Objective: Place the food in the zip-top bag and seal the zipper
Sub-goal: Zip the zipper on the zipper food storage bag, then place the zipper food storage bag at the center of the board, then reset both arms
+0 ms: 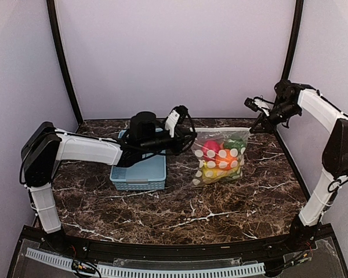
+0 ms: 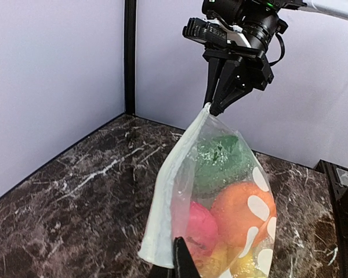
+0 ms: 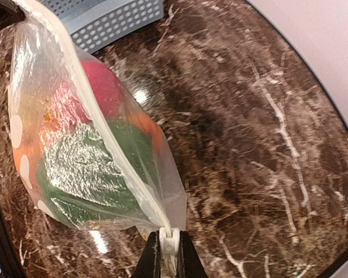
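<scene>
Right hand (image 2: 211, 109) pinches the zip-top bag (image 2: 168, 191) corner (food (image 2: 240, 211) inside).

No words, numbers, labels or brand marks can be read in any view. The clear plastic bag (image 1: 220, 156), centre right of the frame, carries only plain white dots.

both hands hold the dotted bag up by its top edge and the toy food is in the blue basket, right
No: the toy food is inside the bag, not the blue basket; the left wrist view shows it through the plastic. The left hand and right hand do hold its top edge.
</scene>
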Controlling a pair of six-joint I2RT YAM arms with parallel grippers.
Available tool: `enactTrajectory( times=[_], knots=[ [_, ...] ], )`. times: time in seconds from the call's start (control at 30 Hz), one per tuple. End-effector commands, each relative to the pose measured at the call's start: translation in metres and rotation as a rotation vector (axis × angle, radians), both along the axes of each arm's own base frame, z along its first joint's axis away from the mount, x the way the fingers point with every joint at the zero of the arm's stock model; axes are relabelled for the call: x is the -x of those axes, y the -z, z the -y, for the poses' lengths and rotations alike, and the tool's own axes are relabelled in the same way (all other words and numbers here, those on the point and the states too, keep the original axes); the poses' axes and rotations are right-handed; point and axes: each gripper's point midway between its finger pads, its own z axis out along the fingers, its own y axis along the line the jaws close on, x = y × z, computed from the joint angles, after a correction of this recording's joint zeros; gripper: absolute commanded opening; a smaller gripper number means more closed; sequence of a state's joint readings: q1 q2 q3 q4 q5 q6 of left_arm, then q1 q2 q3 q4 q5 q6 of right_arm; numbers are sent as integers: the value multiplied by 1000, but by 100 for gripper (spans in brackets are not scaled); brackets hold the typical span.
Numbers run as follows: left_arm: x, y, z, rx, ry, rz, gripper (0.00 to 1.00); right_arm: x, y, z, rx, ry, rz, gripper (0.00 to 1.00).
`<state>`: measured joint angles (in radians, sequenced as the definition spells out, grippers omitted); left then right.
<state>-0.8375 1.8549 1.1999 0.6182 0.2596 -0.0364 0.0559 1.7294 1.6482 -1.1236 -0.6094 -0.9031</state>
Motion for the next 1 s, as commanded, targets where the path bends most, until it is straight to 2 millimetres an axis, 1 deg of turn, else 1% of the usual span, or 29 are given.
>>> enactTrajectory(
  times=[0.0,0.03,0.07,0.1,0.13,0.2,0.27,0.3,0.33,0.37,0.4,0.43,0.47,0.5,0.53,0.57,0.6,0.63,0.67,0.7,0.73,0.77,0.8,0.83,0.87,0.9,0.93,0.97],
  knots=[
    [-42,-29,9,52,20,57,1,-34,-42,16,22,57,138,2],
    [-46,-41,12,70,30,79,1,-35,-48,15,18,56,156,2],
    [-51,-38,12,67,30,79,1,-34,-53,14,11,53,170,2],
    [-51,-42,14,72,40,90,1,-31,-56,13,6,45,178,2],
    [-51,-39,15,69,50,87,1,-26,-55,11,0,35,180,3],
    [-44,-30,17,61,87,64,1,-13,-47,9,-15,22,171,3],
    [-35,-12,17,54,123,19,3,2,-29,4,-45,4,154,4],
    [-28,3,15,51,139,-24,8,15,-10,-1,-58,-10,117,4],
    [-22,18,11,38,146,-61,10,26,4,-5,-63,-20,89,5],
    [-17,21,10,49,158,-89,15,36,14,-10,-64,-33,65,8],
    [-10,30,6,46,162,-120,19,48,20,-15,-65,-50,39,12],
    [-5,24,3,54,164,-119,26,59,24,-19,-67,-67,16,17],
    [1,32,-1,35,159,-135,29,69,23,-22,-72,-80,7,22],
    [7,20,-3,39,161,-117,35,76,19,-24,-78,-90,10,27],
    [13,26,-6,7,157,-122,41,83,9,-25,-89,-99,34,34],
    [18,10,-10,13,155,-97,43,87,-1,-26,-100,-101,56,39],
    [24,16,-13,-20,151,-101,48,90,-12,-27,-112,-102,78,44],
    [30,1,-19,-15,150,-81,50,93,-24,-28,-127,-103,98,47],
    [33,1,-23,-35,143,-87,55,93,-36,-29,-145,-93,120,50],
    [37,-11,-29,-31,139,-72,57,92,-47,-30,-167,-81,137,53],
    [38,-10,-34,-61,122,-78,63,88,-58,-30,-189,-61,155,56],
    [40,-24,-40,-57,106,-60,66,83,-66,-30,-211,-32,161,59],
    [34,-19,-48,-98,48,-79,73,75,-74,-28,-233,6,172,62],
    [33,-32,-54,-99,16,-70,75,65,-81,-25,-255,55,176,65],
    [28,-30,-66,-143,-51,-90,79,55,-87,-20,-273,106,185,72],
    [23,-39,-70,-153,-88,-88,80,44,-94,-15,-292,155,198,89],
    [18,-34,-84,-211,-162,-112,82,35,-101,-9,-315,200,207,97],
    [9,-34,-99,-266,-258,-126,89,30,-110,-7,-349,217,220,99]
  ],
)
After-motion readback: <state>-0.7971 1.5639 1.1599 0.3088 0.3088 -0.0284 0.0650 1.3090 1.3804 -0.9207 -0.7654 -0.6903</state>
